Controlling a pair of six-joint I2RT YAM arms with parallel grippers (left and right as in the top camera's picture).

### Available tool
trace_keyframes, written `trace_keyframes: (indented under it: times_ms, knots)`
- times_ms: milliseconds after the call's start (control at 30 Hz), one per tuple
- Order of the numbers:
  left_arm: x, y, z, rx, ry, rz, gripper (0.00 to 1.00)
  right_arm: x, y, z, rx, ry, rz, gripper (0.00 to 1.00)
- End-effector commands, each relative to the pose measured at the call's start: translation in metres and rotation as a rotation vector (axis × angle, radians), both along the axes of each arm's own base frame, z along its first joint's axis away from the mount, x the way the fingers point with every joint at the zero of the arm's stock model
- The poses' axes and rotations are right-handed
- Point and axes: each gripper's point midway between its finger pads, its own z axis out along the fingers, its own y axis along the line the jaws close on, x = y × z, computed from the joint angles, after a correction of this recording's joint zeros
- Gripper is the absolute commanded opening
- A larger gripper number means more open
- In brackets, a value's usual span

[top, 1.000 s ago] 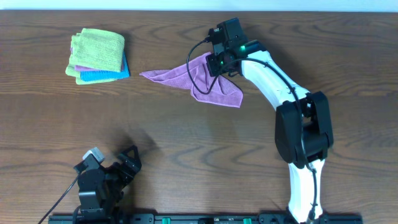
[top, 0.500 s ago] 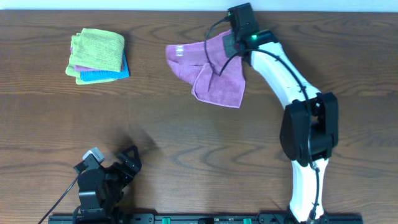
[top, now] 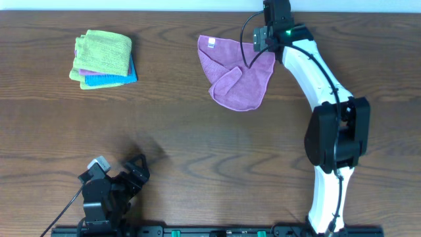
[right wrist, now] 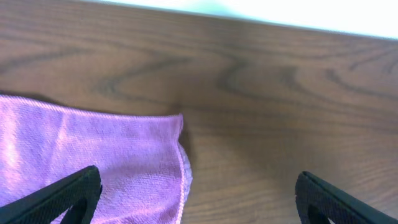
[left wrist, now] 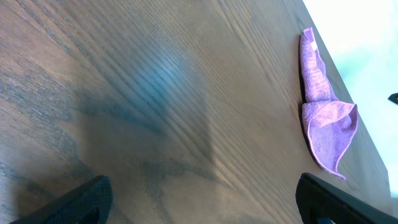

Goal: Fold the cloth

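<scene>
The cloth lies rumpled at the upper middle of the overhead frame, with one flap turned over. The right gripper hangs wide open over its top right corner, holding nothing. Folding now could trap that flap and leave a crooked fold.

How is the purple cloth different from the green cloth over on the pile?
The purple cloth is mauve; the green cloth is lime. The purple cloth lies loosely spread with one flap turned over; the green cloth is folded into a neat square. The purple cloth lies alone on the table; the green cloth sits on top of a stack, with a blue cloth underneath. Both look soft and fuzzy.
</scene>
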Motion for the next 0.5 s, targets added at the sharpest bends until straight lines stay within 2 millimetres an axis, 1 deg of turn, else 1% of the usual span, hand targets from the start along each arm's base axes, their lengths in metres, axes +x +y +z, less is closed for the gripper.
trace_keyframes:
  times_ms: [0, 33, 67, 133, 167, 233, 300, 400, 467]
  knots:
    - [-0.003, 0.0, -0.006, -0.005, 0.024, 0.005, 0.95, 0.001, 0.01, 0.046, 0.049, -0.072, -0.009, 0.99]
    - [-0.003, 0.0, -0.006, -0.006, 0.024, 0.006, 0.95, -0.002, 0.017, 0.05, 0.072, -0.062, 0.016, 0.99]
    - [-0.003, 0.0, -0.006, -0.007, 0.024, 0.007, 0.95, -0.009, 0.029, 0.056, 0.118, -0.038, 0.063, 0.99]
    - [-0.003, 0.0, -0.006, -0.007, 0.024, 0.007, 0.95, -0.025, 0.053, 0.058, 0.211, 0.024, 0.149, 0.99]
    - [-0.003, 0.0, -0.006, -0.007, 0.024, 0.007, 0.96, -0.035, 0.063, 0.053, 0.261, 0.07, 0.169, 0.98]
    - [-0.003, 0.0, -0.006, -0.007, 0.024, 0.007, 0.95, -0.046, 0.07, 0.042, 0.303, 0.13, 0.163, 0.95]
    - [-0.003, 0.0, -0.006, -0.01, 0.025, 0.009, 0.95, -0.057, 0.08, 0.027, 0.345, 0.188, 0.161, 0.93]
    - [-0.003, 0.0, -0.006, -0.02, 0.026, 0.015, 0.95, -0.07, 0.096, 0.01, 0.428, 0.242, 0.128, 0.85]
    - [-0.003, 0.0, -0.006, -0.039, 0.03, 0.029, 0.95, -0.076, 0.102, 0.0, 0.462, 0.269, 0.11, 0.82]
